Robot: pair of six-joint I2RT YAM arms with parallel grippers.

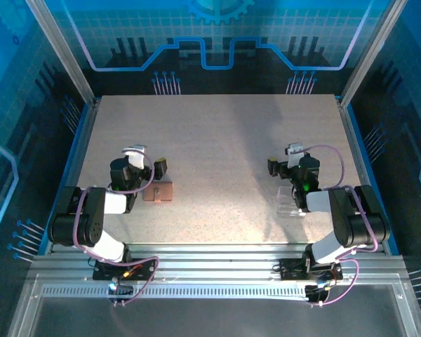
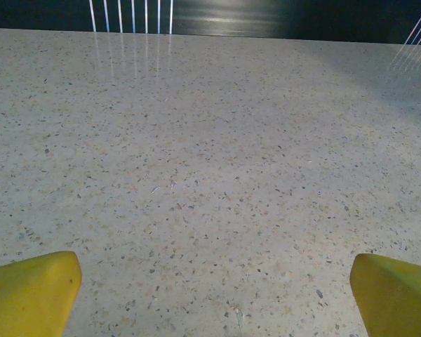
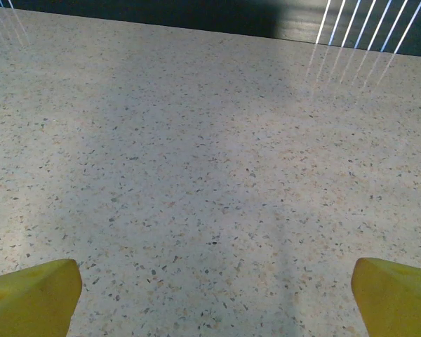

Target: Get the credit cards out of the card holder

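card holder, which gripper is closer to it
The left gripper: the brown card holder lies right beside it, while the right gripper is far off on the other side, by the clear plastic container.

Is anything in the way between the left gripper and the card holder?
Nothing visible. The card holder lies flat on the table, just nearer the arm bases than the open left gripper, with bare tabletop between them.
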